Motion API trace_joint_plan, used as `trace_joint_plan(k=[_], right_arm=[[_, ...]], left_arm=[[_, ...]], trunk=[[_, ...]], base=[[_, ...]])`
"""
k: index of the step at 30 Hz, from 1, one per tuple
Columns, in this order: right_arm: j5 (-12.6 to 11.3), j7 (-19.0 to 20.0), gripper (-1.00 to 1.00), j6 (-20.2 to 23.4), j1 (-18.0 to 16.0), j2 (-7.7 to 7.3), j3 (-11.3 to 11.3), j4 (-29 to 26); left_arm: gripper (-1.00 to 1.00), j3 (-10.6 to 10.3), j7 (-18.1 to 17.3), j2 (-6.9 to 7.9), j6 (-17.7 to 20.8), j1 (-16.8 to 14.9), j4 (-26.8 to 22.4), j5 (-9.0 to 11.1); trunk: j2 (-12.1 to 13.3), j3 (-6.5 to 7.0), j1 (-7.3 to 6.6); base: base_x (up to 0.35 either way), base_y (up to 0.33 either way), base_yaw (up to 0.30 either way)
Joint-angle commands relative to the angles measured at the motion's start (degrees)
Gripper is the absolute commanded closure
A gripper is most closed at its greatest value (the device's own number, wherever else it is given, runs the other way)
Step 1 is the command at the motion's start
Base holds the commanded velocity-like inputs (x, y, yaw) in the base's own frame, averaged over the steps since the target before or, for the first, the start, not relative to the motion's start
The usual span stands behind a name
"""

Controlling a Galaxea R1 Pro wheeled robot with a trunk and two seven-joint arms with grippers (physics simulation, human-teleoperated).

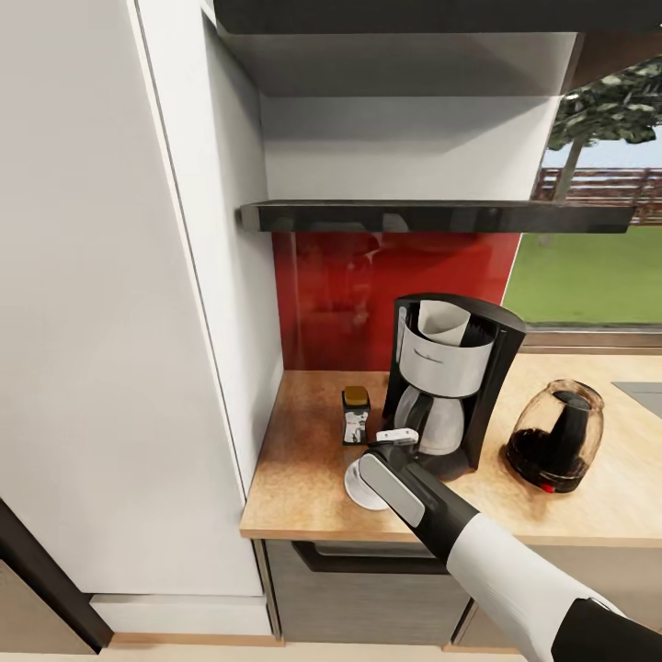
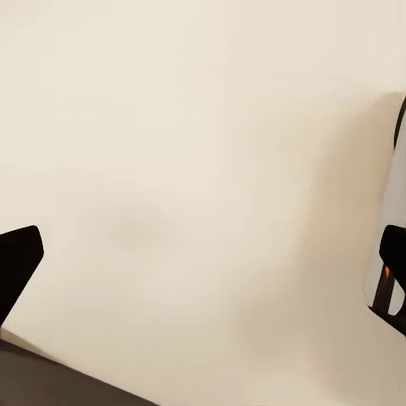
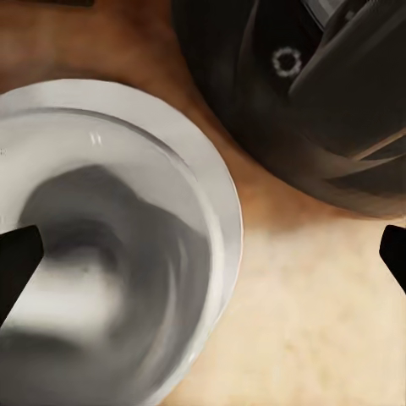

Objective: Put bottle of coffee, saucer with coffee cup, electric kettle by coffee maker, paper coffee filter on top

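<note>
Head view: the right gripper (image 1: 395,439) hangs over the saucer (image 1: 357,487), just left of the coffee maker (image 1: 449,382) on the kitchen countertop (image 1: 294,487). A white paper filter (image 1: 444,324) sits in the maker's top. The bottle of coffee (image 1: 356,415) stands just left of it, the electric kettle (image 1: 557,436) to its right.

Left wrist view: fingertips (image 2: 19,262) set wide apart above the pale floor (image 2: 194,169).

Right wrist view: fingertips (image 3: 17,262) spread apart, holding nothing, above the saucer (image 3: 203,169), the coffee maker's dark base (image 3: 254,101) beside it.
</note>
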Motion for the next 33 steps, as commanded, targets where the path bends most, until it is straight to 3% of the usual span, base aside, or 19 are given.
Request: trace_joint_plan(k=[1,6,14,26,33], right_arm=[[-0.41,-0.49,-1.00,0.26,-0.09,0.00,0.15,-0.10],[-0.45,-0.58,-1.00,0.29,-0.09,0.22,-0.01,-1.91],[-0.54,-0.79,-1.00,0.43,-0.09,0.33,-0.27,-10.92],[-0.54,-0.81,-1.00,0.44,-0.09,0.25,-0.37,-11.84],[-0.54,-0.81,-1.00,0.44,-0.09,0.25,-0.37,-11.85]], left_arm=[[-1.00,0.36,0.18,-0.01,-0.24,-0.02,0.02,-0.61],[-1.00,0.36,0.18,-0.02,-0.24,-0.02,0.02,-0.61],[-1.00,0.28,0.18,-0.09,-0.31,-0.02,0.10,-0.61],[-1.00,0.28,0.18,-0.17,-0.41,-0.02,0.11,-0.61],[-1.00,0.34,0.18,-0.18,-0.41,-0.02,0.11,-0.61]], trunk=[[-0.11,-0.10,0.03],[-0.11,-0.10,0.03],[-0.11,-0.10,0.03],[-0.11,-0.10,0.03],[-0.11,-0.10,0.03]], base=[[0.000,0.000,0.000],[0.000,0.000,0.000],[0.000,0.000,0.000],[-0.001,-0.001,0.000],[-0.192,-0.095,0.000]])
